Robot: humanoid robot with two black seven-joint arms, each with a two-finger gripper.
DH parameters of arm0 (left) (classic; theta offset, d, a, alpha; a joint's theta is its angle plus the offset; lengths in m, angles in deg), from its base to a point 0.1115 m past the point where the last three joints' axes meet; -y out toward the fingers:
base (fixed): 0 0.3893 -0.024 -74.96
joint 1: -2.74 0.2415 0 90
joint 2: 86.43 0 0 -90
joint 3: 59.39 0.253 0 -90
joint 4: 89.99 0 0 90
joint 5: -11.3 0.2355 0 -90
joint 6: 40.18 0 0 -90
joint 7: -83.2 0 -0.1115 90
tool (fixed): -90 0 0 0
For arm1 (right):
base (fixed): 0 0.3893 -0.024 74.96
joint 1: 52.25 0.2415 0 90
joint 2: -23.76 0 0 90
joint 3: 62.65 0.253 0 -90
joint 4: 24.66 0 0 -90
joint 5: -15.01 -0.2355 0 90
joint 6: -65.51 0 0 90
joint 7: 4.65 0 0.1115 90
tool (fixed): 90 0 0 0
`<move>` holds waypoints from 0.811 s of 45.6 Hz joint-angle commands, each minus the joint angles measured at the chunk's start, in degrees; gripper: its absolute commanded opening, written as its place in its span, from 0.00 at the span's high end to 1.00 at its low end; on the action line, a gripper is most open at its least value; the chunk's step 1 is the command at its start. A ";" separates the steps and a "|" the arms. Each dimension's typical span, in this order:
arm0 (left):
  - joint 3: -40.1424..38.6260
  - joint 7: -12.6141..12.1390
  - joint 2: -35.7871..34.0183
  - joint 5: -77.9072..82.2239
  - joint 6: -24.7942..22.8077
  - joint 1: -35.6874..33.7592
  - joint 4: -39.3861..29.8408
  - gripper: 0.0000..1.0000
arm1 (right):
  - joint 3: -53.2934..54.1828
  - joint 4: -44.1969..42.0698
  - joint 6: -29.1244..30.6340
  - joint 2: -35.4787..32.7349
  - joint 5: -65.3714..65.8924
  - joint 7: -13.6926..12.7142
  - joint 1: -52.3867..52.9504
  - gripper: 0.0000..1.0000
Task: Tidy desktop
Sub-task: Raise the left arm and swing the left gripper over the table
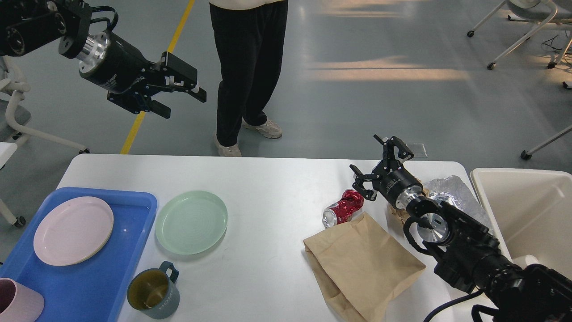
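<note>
White, matte and smooth, the bench point(277, 188) is a rectangle with rounded corners; it fills the lower view, and its far edge runs across the middle, with grey floor beyond. The widest bare area lies at the centre, between the green plate point(191, 222) and the crushed red can point(343, 209).

On the left, a blue plastic tray point(129, 250) sits on the bench and runs out of view at the near-left edge. A pink round plate point(73, 230) lies flat inside it, and a pink cup point(18, 300) shows at its near corner. The green plate lies just beside the tray's right rim. A dark teal mug point(154, 290) stands near the front edge.

On the right, a creased brown paper bag point(362, 266) lies flat, touching the can. Crumpled silver foil point(449, 192) lies beside a cream bin point(523, 210) at the right edge.

My left claw point(181, 99) is raised clear above the floor beyond the far-left corner, fingers spread, holding nothing. My right claw point(373, 165) hangs over the far right of the bench, just above the can, fingers spread and empty.

A person point(248, 71) in dark trousers stands at the far edge.
</note>
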 commanded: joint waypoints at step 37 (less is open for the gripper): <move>-11.63 0.09 4.85 -0.67 0.00 14.86 0.77 0.04 | 0.00 0.00 -0.06 0.00 0.00 -0.07 -0.04 0.00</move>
